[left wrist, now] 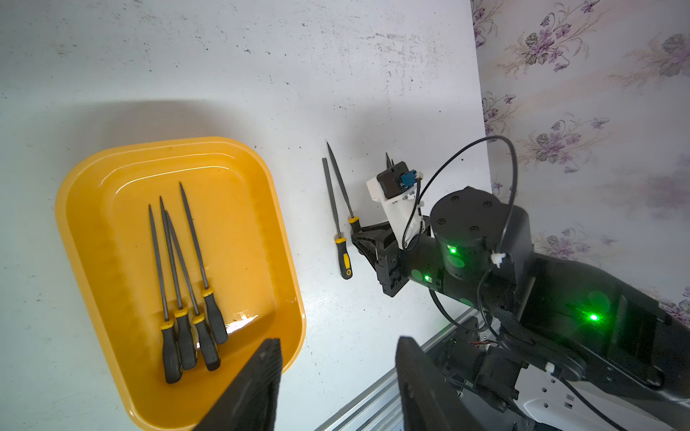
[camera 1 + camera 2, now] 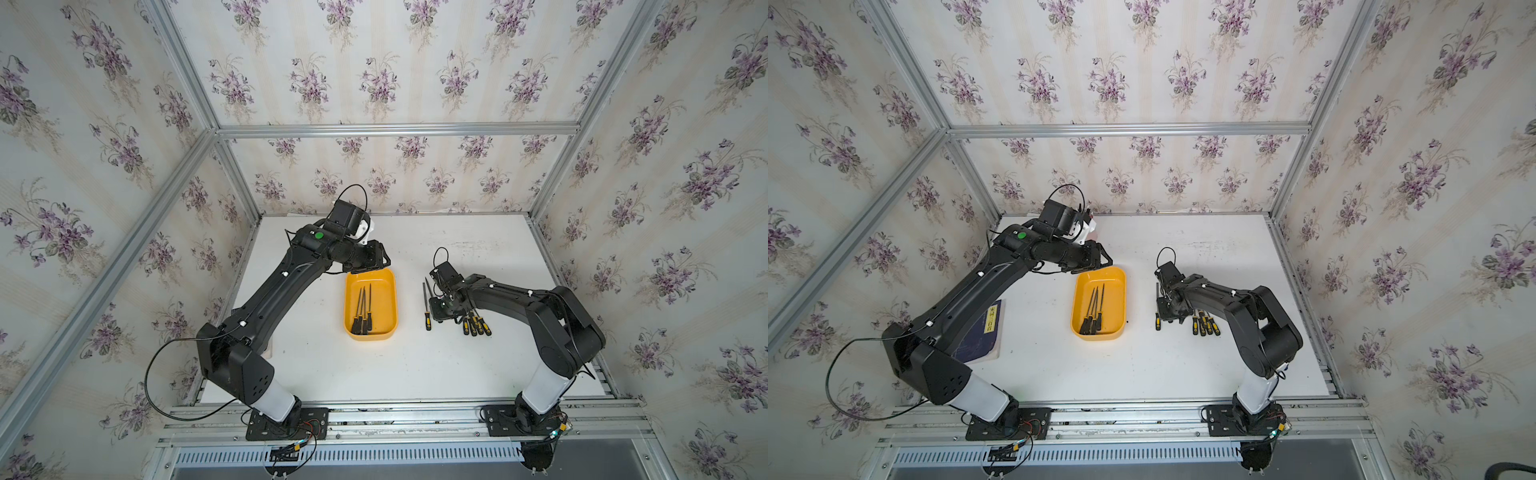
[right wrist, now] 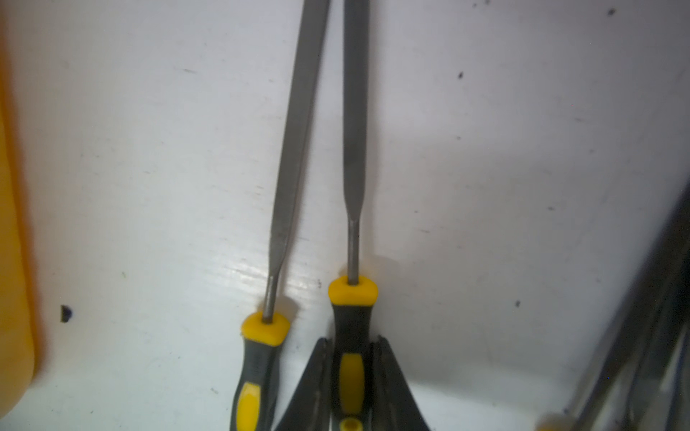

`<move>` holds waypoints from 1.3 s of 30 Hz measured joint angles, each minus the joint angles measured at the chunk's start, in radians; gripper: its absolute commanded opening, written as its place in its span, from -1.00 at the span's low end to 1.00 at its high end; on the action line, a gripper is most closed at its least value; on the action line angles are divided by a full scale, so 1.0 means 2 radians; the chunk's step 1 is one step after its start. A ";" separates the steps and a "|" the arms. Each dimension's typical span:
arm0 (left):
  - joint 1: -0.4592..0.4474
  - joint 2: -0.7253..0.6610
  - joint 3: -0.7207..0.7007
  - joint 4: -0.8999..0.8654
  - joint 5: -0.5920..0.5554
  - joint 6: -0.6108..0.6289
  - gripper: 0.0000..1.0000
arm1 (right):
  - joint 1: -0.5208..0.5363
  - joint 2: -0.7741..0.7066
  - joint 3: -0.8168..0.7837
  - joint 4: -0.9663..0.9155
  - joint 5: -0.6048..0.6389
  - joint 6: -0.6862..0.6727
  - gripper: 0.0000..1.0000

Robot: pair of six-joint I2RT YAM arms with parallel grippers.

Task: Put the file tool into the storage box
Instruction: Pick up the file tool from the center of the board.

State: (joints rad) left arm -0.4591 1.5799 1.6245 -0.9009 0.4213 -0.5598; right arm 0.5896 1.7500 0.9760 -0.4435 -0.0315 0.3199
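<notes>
Now, your left gripper [image 1: 338, 341] hangs by storage box [image 2: 384, 291] far end, jaws apart, empty. Inside box lie four files [image 2: 362, 309]. Rightward on table [image 2: 415, 365]: loose file [image 3: 261, 354], then file tool [image 3: 351, 321] with your right gripper [image 3: 351, 373] clamped on its handle, then file cluster [image 2: 474, 326].

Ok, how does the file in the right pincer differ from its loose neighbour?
The held file sits between the jaws of the right pincer; the loose file lies free on the table. In the left wrist view, the held file tapers to a point; the loose file ends square. Both have black-and-yellow handles.
</notes>
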 measured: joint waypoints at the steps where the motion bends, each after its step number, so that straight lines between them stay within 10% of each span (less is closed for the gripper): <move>1: 0.000 0.000 -0.001 0.000 0.000 0.000 0.09 | 0.000 -0.005 -0.003 0.004 0.000 0.000 -0.82; 23: 0.005 0.044 -0.077 0.207 0.154 -0.122 0.20 | 0.002 -0.254 -0.056 0.029 -0.176 0.027 -0.86; 39: -0.016 0.095 -0.070 0.236 0.125 -0.163 -0.01 | 0.038 -0.262 -0.066 0.088 -0.212 0.103 -0.86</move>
State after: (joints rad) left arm -0.4915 1.7695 1.4841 -0.4290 0.6708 -0.8856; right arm 0.6655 1.2251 0.8436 -0.2684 -0.4561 0.5251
